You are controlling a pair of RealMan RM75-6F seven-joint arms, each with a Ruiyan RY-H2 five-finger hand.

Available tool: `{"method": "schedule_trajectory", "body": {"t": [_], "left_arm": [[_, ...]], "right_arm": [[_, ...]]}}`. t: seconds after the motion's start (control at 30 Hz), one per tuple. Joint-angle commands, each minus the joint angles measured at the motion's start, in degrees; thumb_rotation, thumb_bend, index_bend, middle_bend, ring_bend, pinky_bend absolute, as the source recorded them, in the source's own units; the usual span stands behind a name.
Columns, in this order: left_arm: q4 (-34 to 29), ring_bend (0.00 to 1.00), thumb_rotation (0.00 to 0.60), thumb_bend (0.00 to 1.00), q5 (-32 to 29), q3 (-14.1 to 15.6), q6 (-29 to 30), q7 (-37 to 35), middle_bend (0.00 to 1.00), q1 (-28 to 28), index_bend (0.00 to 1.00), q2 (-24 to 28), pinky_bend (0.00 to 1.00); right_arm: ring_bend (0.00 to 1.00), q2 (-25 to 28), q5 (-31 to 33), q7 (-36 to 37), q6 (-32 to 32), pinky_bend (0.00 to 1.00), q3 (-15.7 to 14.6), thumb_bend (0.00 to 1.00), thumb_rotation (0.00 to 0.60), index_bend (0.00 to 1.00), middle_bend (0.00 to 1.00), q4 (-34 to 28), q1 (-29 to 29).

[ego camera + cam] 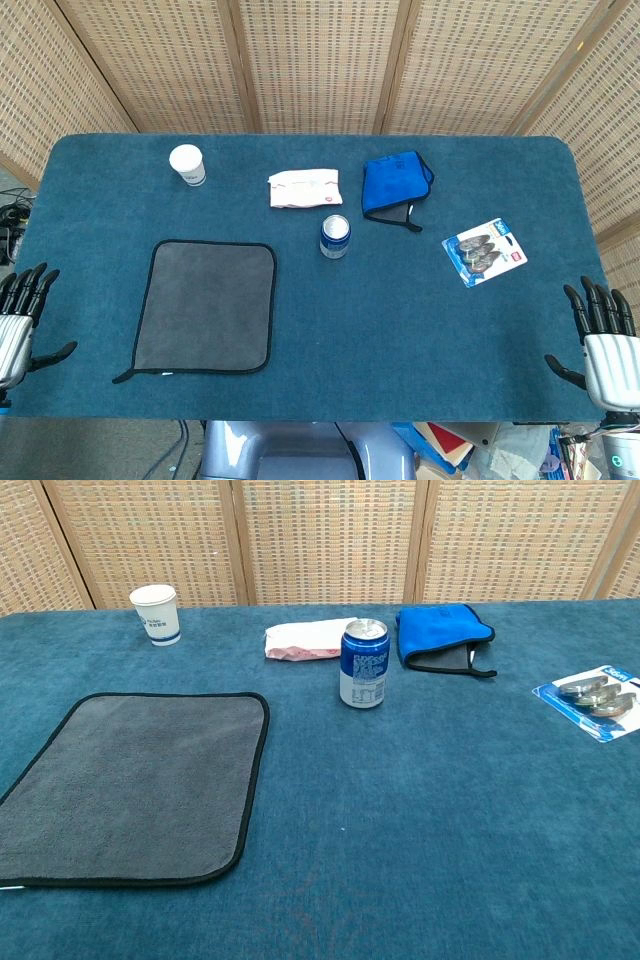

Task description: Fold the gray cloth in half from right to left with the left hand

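The gray cloth (205,306) with black trim lies flat and unfolded on the left part of the blue table; the chest view shows the gray cloth (130,785) spread out at the near left. My left hand (22,318) hangs at the table's left edge, fingers spread, holding nothing, a short way left of the cloth. My right hand (603,340) sits at the near right corner, fingers apart and empty, far from the cloth. Neither hand shows in the chest view.
A white paper cup (187,164) stands at the back left. A white packet (305,188), a blue can (335,236), a folded blue cloth (396,184) and a blister pack (485,251) lie across the middle and right. Wicker screens stand behind.
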Motion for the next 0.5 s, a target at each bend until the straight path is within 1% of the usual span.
{"method": "schedule_trajectory", "body": {"t": [0.03, 0.23, 0.33, 0.43, 0.5], "left_arm": [[0.03, 0.00, 0.600, 0.13, -0.09, 0.00, -0.24, 0.05, 0.00, -0.12, 0.00, -0.12, 0.00], [0.75, 0.00, 0.600, 0.13, -0.03, -0.01, -1.27, -0.56, 0.00, -0.75, 0.00, -0.37, 0.00], [0.77, 0.00, 0.600, 0.13, 0.53, 0.18, -3.24, -1.69, 0.00, -1.98, 0.00, -0.09, 0.00], [1.56, 0.00, 0.600, 0.13, 1.43, -0.61, -6.74, 0.31, 0.00, -5.17, 0.00, -0.09, 0.00], [2.65, 0.00, 0.600, 0.13, 3.59, -1.22, -9.30, 2.66, 0.00, -8.35, 0.00, -0.20, 0.00]], "right_arm": [[0.00, 0.00, 0.08, -0.02, -0.01, 0.00, 0.06, 0.00, 0.600, 0.00, 0.00, 0.05, 0.00], [0.00, -0.12, 0.82, -0.22, -0.42, 0.00, 0.44, 0.00, 0.600, 0.00, 0.00, 0.22, 0.17], [0.00, -0.13, 1.24, -0.15, -0.58, 0.00, 0.64, 0.00, 0.600, 0.00, 0.00, 0.28, 0.22], [0.00, -0.44, 2.21, -1.31, -1.38, 0.00, 0.72, 0.00, 0.600, 0.00, 0.00, 0.42, 0.36], [0.00, -0.66, 2.82, -2.05, -1.99, 0.00, 0.77, 0.00, 0.600, 0.00, 0.00, 0.60, 0.51]]}}
